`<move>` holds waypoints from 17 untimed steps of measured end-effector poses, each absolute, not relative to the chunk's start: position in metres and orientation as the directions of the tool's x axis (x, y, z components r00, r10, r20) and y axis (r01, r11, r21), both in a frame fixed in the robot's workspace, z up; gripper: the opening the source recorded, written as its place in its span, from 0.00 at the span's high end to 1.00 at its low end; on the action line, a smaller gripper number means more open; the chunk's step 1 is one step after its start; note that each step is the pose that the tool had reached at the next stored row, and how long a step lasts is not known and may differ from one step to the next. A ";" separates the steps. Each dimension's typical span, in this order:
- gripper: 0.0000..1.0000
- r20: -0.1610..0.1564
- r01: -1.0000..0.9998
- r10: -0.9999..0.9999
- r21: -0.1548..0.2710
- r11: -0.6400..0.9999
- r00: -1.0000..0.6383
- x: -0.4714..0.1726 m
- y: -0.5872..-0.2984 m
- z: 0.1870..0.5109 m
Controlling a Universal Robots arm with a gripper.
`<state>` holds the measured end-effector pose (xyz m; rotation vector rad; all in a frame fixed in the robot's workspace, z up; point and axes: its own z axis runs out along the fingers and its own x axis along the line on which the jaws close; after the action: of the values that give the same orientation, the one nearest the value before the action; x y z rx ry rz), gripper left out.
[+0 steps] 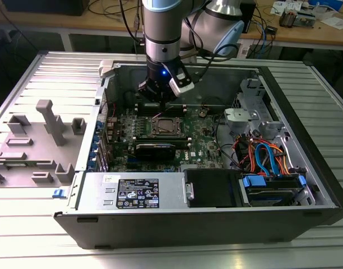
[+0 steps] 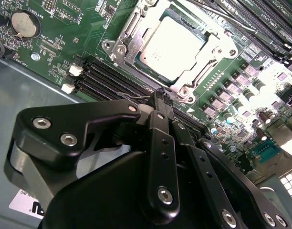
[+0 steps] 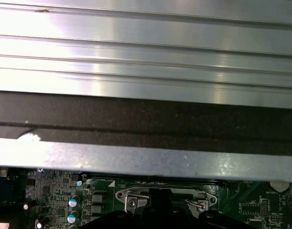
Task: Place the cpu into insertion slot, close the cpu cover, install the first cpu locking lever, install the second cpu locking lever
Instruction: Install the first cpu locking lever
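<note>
Fingertips of your end effector (image 2: pixel 160 97) are sitting narrow together just beside the edge of the insertion slot (image 2: pixel 186 91), and you cannot tell whether they are pinching anything. The cpu (image 2: pixel 172 40) is lying seated in that slot, with the cpu cover (image 2: pixel 210 46) folded down around it.

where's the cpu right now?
In the second wrist view the cpu sits in the insertion slot, framed by the cpu cover, on the green motherboard just beyond the gripper.
</note>
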<state>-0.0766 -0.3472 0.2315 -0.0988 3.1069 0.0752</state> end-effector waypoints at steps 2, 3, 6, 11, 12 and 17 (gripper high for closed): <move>0.89 -0.034 -0.064 -0.063 0.047 0.997 -0.997 -0.076 -0.347 0.231; 0.89 -0.034 -0.064 -0.063 0.047 0.997 -0.997 -0.075 -0.347 0.231; 0.89 -0.034 -0.064 -0.063 0.047 0.997 -0.997 -0.074 -0.347 0.230; 0.89 -0.034 -0.064 -0.063 0.047 0.997 -0.997 -0.070 -0.346 0.228; 0.89 -0.034 -0.064 -0.063 0.047 0.997 -0.997 -0.069 -0.346 0.227; 0.89 -0.034 -0.060 -0.059 0.047 0.997 -0.998 -0.064 -0.346 0.224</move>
<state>-0.0641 -0.3457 0.2239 -0.0928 3.1070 0.0750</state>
